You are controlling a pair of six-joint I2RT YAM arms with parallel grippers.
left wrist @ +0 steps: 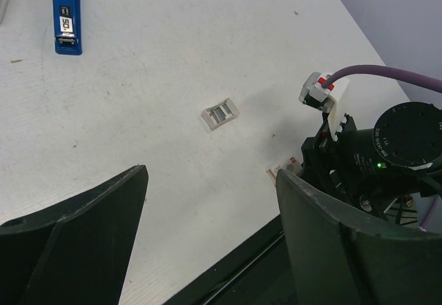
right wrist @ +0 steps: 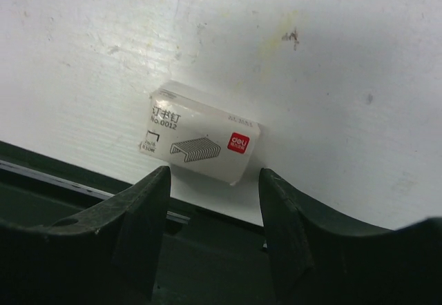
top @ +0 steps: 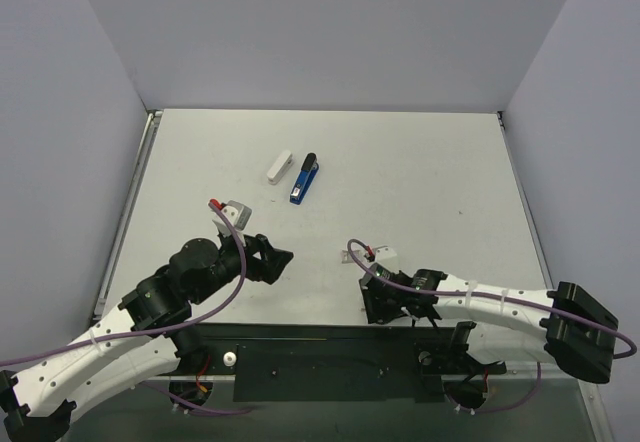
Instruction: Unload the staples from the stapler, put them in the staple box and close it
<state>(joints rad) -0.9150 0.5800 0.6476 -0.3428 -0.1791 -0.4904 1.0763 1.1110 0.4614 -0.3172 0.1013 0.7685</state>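
Observation:
A blue stapler [top: 304, 179] and a white stapler [top: 281, 166] lie closed side by side at mid-table; the blue one also shows in the left wrist view [left wrist: 67, 13]. A small open white tray [left wrist: 219, 112] holds a grey strip that looks like staples. I see no loose staples elsewhere. A white staple box [right wrist: 200, 143] with a red logo lies at the table's front edge. My right gripper [right wrist: 214, 181] is open just short of it, a finger on each side. My left gripper [left wrist: 210, 174] is open and empty, over the near table left of the tray.
The right arm's wrist and purple cable [left wrist: 387, 132] sit close to the right of my left gripper. The table's dark front edge [right wrist: 83, 181] runs just under the staple box. Grey walls surround the table [top: 420, 162].

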